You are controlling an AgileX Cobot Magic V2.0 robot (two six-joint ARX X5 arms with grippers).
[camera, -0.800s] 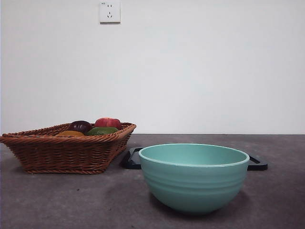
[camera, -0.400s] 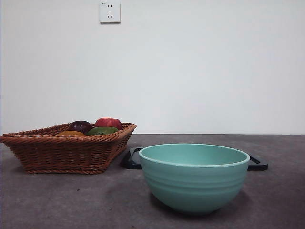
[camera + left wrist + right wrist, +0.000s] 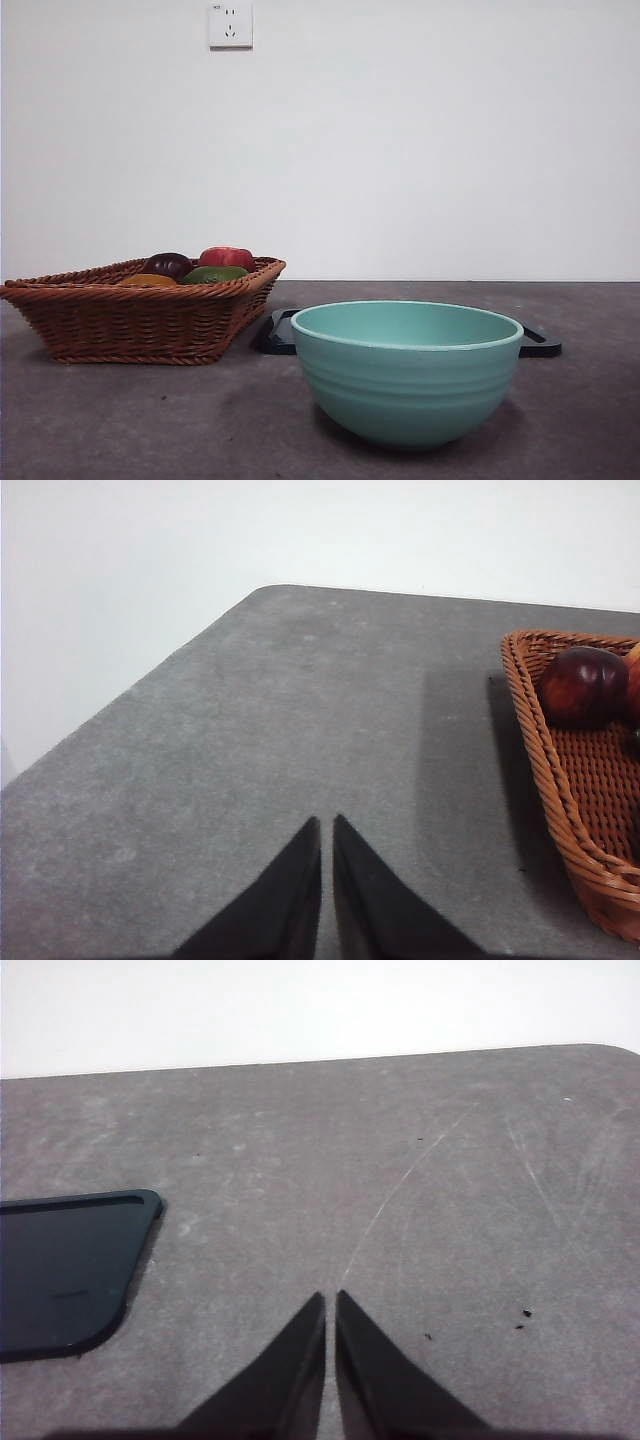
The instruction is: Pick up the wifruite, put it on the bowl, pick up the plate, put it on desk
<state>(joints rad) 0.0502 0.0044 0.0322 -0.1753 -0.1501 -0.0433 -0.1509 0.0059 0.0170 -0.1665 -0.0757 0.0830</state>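
Standing on the grey tabletop (image 3: 120,420) are three containers: one teal bowl (image 3: 407,375), one wicker basket (image 3: 140,315) and one black tray (image 3: 540,345). The bowl sits nearest the front camera, upright, right of centre; its visible inner wall is bare, though the bottom is hidden from this low angle. The basket lies left of the bowl and further back, apart from it. Four fruits show above its rim: one dark plum (image 3: 168,265), one red fruit (image 3: 227,258), one green fruit (image 3: 214,274) and one orange fruit (image 3: 147,281), crowded together toward the back. The tray lies flat behind the bowl, its ends showing on either side; its left end sits just beside the basket's right corner. The part of the tray seen in the right wrist view carries nothing.

Two hands are present, one per arm. The left hand (image 3: 326,825) hovers over bare tabletop beside the basket, its jaws pressed together with only a sliver between them, empty. The right hand (image 3: 331,1300) hovers over bare tabletop beside the tray's rounded corner, jaws likewise together and empty. Open surface extends from each hand to the far tabletop edge, where a rounded corner meets the white wall (image 3: 420,140). One socket (image 3: 230,25) is mounted on that wall.
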